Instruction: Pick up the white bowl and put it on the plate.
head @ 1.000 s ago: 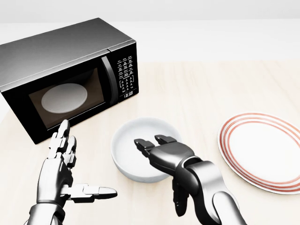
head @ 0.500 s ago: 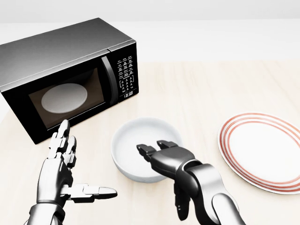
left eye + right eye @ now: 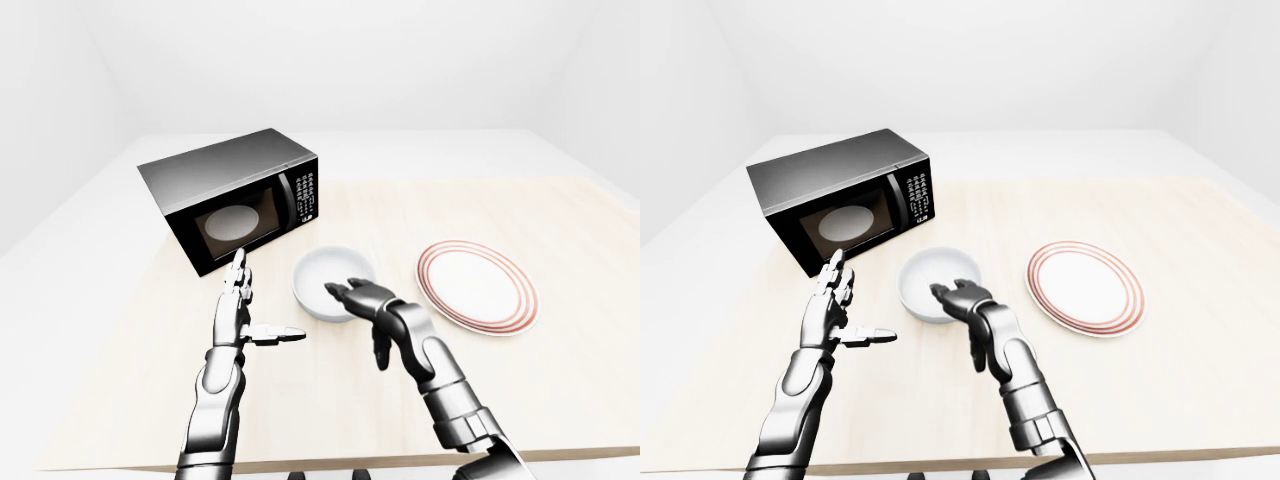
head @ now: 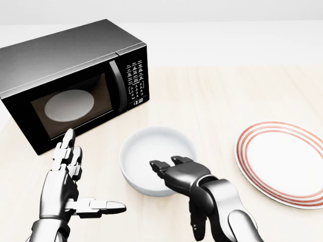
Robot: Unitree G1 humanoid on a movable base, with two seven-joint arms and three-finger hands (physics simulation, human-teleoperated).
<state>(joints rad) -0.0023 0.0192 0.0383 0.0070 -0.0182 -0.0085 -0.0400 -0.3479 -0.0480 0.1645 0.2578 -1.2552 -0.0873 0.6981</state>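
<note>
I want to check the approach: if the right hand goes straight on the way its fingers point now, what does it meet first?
Most likely the white bowl: the right hand has its open fingers at the bowl's near rim, pointing into it. Depth is unclear, so they may already be touching it.

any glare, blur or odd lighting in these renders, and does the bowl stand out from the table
Head view: sharp, flat even light, no motion blur; the white bowl has a faint shadow below its rim, clear against the pale table. The microwave door shows a pale oval, no strong glare. Left-eye view: wider and smaller, walls nearly washed out white, and the plate reads mainly by its red rings.
</note>
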